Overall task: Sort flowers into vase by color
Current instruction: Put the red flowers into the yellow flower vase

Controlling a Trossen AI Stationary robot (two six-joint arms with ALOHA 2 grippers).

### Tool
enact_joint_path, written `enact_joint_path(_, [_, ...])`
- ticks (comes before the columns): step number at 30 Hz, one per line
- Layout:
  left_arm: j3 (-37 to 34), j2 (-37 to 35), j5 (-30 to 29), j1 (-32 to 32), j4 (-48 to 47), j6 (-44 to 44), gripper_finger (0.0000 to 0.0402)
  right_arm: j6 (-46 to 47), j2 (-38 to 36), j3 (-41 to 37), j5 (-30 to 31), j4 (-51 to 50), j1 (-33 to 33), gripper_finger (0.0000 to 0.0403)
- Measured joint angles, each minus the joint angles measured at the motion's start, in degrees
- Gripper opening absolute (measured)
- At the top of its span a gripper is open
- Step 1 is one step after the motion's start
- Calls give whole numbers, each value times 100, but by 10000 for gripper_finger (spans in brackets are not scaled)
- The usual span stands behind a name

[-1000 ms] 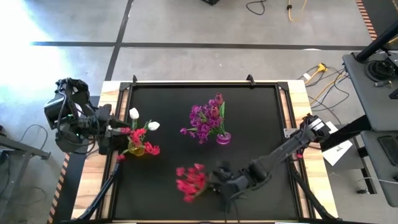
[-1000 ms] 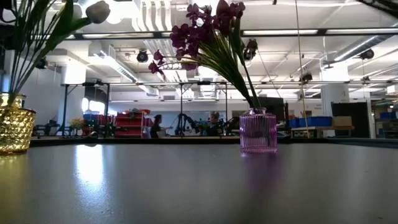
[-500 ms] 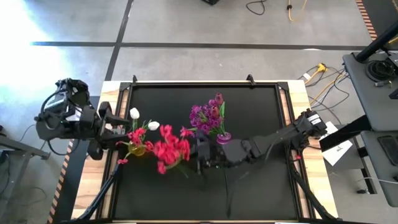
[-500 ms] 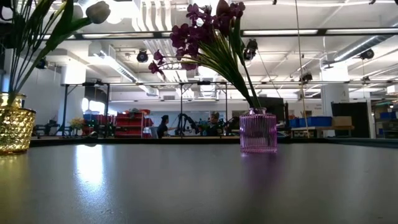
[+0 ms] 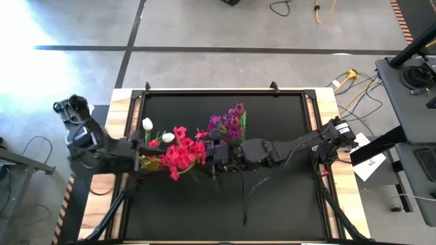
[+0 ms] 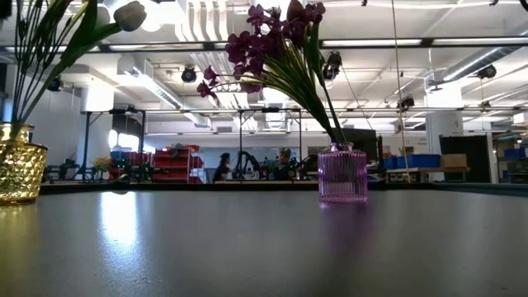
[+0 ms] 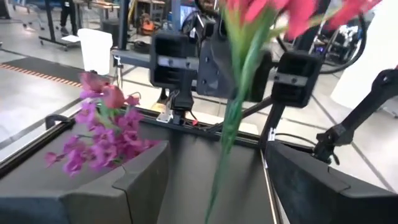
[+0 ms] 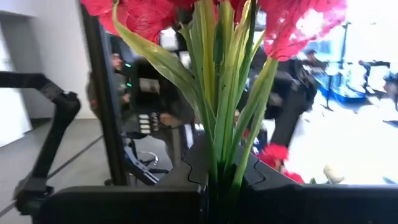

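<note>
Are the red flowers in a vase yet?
Not yet. The right gripper holds the red flowers by their green stems, up in the air beside the gold vase.

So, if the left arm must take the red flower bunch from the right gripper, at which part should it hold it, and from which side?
Probably the green stalks, not the blossoms. The right gripper holds the red flower bunch high on its stalks, which run as one tight bundle. The bare length below the fingers is the free part. The left gripper sits on the gold vase's side, so it could come from there, across the stalks.
</note>
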Motion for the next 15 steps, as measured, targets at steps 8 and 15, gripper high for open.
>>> enact_joint_path(8, [85, 641, 1387, 1140, 901, 583, 249, -136, 0, 0, -212, 343, 7, 13])
enact_joint_path(15, [89, 1121, 2428, 1709, 1739, 964, 241, -3, 0, -2, 304, 249, 7, 13])
